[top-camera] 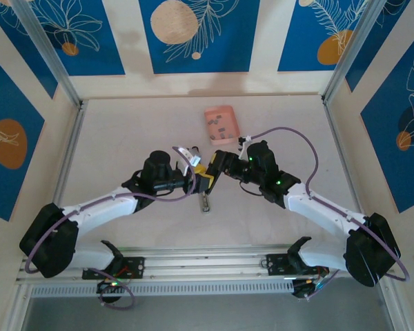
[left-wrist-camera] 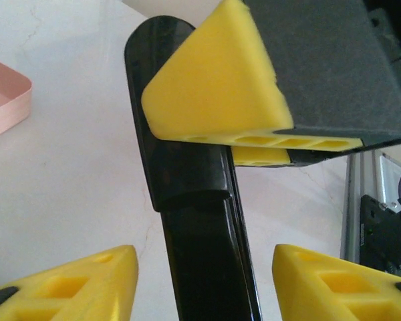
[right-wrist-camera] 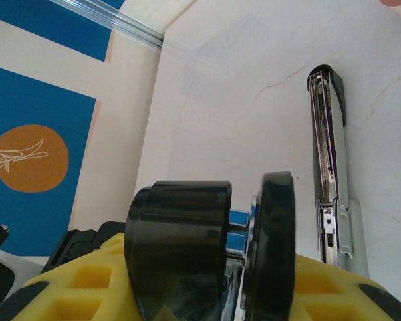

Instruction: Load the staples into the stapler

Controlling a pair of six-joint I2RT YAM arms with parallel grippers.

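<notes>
Yellow pads (left-wrist-camera: 87, 284) of my left claw (left-wrist-camera: 207, 284) frame the shot at 7 and 5 o'clock, spread wide and gripping nothing. The stapler's black bar (left-wrist-camera: 200, 241) runs up between them, apart from both pads. At 1 o'clock a yellow finger (left-wrist-camera: 214, 87) of my right claw (top-camera: 214, 167) lies across the bar's upper end, with a 2nd finger peeking out beneath it. Whether that claw is clamped on the bar or merely resting against it, I cannot tell.

From overhead, both claws sit nose to nose near the middle of the bench (top-camera: 124, 138), and a second stapler (top-camera: 205, 201) sits just at their 6 o'clock. My right wrist view shows this second one's silver rail (right-wrist-camera: 334, 167) lying flat and running off toward 12 o'clock, its channel seemingly exposed. The staples (top-camera: 222, 127), a few dark specks, sit in the pink tray (top-camera: 219, 108) at 12 o'clock from the claws, well apart from the stapler.

I judge the step in hand to be opening and steadying the stapler; no strip has been picked yet. The next move calls for 1 claw to keep the stapler open and pinned. The other must travel to the tray, pinch 1 tiny strip squarely, and line it up lengthwise with the narrow rail before lowering it in.
</notes>
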